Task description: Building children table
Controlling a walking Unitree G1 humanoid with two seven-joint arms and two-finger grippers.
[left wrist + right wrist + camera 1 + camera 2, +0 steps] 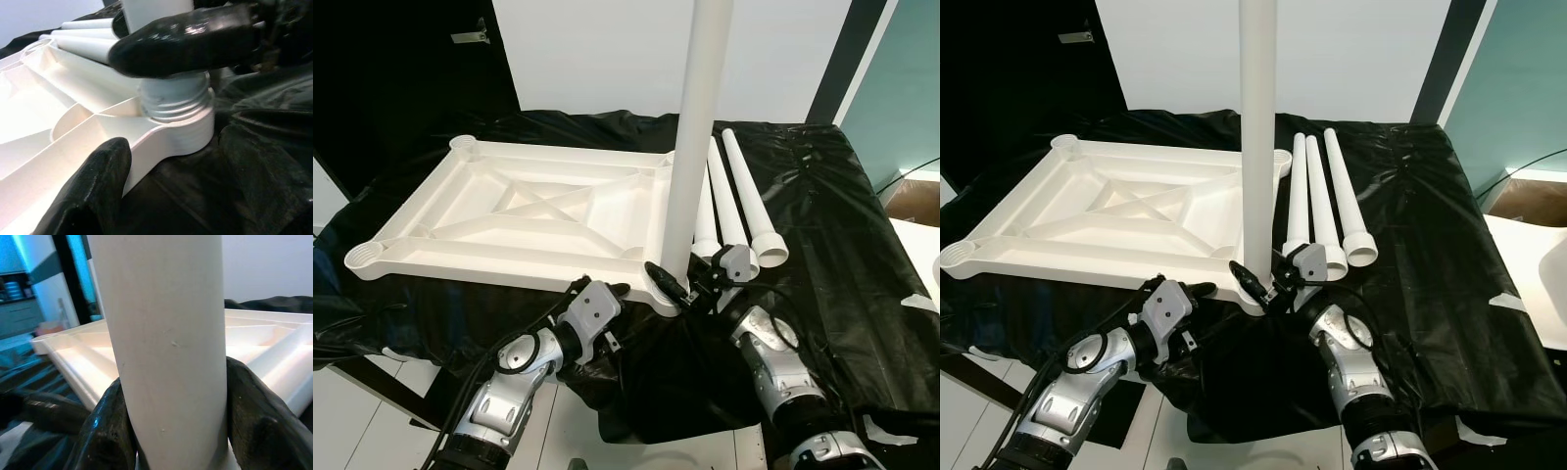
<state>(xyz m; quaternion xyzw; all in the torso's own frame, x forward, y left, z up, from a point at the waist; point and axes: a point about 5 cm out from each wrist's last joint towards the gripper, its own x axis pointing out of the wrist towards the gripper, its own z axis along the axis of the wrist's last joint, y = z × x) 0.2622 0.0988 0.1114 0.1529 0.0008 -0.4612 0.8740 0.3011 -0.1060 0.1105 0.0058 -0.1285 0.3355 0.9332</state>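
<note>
Right wrist view shows the right hand (pixel 677 288) clamped around an upright white leg (pixel 695 137), seated in the near corner socket of the upside-down tabletop (pixel 509 211). Left hand (pixel 607 294) is open by that tabletop's near edge; three spare legs (pixel 734 201) lie just beside on the black-covered worktop (pixel 842 255).

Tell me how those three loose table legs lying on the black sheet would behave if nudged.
The three loose legs are round and tapered, so they would probably roll in a curve. They look like light hollow plastic, likely stiff. The smooth black sheet may let them slide.

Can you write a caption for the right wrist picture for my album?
Right gripper clasps an upright white table leg beside the upside-down tabletop.
</note>
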